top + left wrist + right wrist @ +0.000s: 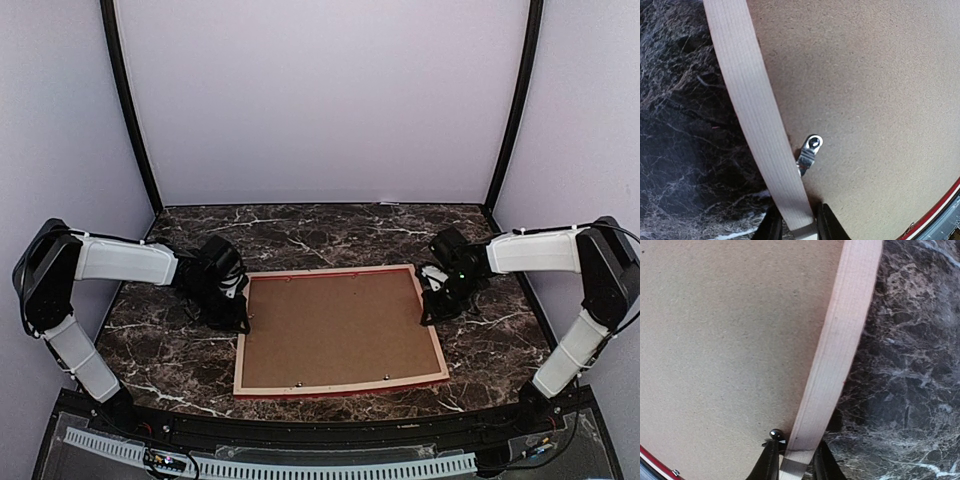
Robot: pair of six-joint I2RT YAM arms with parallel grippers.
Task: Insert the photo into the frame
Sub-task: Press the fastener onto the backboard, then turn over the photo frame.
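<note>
If the two arms move out of sync, the frame [340, 384] gets racked. It is a thin, large rectangle held only at the middle of its two side rails, so any mismatch in lift or pull twists it or pops one grip.

- **Slip:** each bite is narrow and sits on smooth pale wood, so a tilt could let the rail slide out.
- **Contents:** the brown backing board [340, 325] sits in the recess, with the frame back-up and the marble table [330, 230] around it. The metal turn tab [809, 150] near the left grip lies over the board. I can't tell whether it is seated, and if it isn't, a flip could drop the board.
- **Photo:** not visible in any view. It could be under the board, but I can't confirm that.
- **Lift:** I can't tell whether the frame is raised off the table yet.

The left gripper [799, 222] is nearly closed, its fingers pinching the left rail from both sides. The right gripper [792, 460] pinches the right rail the same way, next to a small metal stud [775, 433]. Neither touches the board.
</note>
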